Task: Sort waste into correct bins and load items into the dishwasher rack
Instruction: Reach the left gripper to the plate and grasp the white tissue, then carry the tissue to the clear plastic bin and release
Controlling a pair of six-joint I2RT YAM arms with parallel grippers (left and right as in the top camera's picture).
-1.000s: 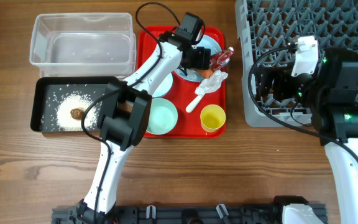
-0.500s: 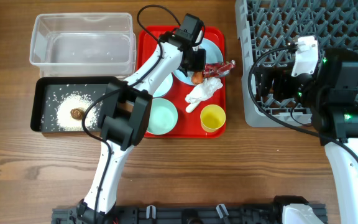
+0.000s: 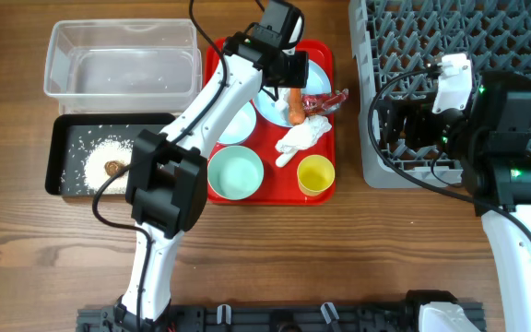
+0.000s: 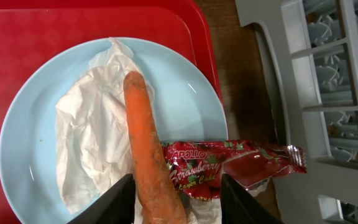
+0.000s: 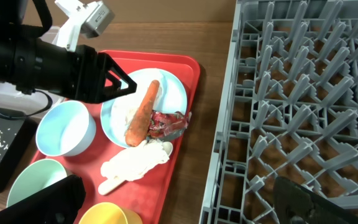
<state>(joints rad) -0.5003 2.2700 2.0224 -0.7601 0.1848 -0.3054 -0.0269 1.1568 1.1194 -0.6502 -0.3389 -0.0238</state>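
Observation:
My left gripper (image 4: 178,205) is open, its fingers well above the orange carrot piece (image 4: 145,143), which lies on the pale blue plate (image 3: 313,81) over a white napkin (image 4: 92,143). The red wrapper (image 4: 241,167) lies beside the carrot at the plate's edge. Another crumpled napkin (image 3: 304,135) covers the white spoon (image 3: 286,156). The pale blue bowl (image 5: 67,127), mint-green bowl (image 3: 236,172) and yellow cup (image 3: 315,174) stand on the red tray (image 3: 218,65). My right gripper (image 5: 185,199) is open and empty over the grey rack's (image 3: 459,55) near left corner.
The clear tub (image 3: 123,60) stands at the far left. In front of it the black tray (image 3: 70,129) holds white rice (image 3: 100,152) and a brown lump (image 3: 113,168). My left arm reaches across the red tray and hides part of the blue bowl.
The left gripper has risen nearly straight up above the plate. The carrot now lies full length on the plate, and the red wrapper has shifted beside it. The right arm is still.

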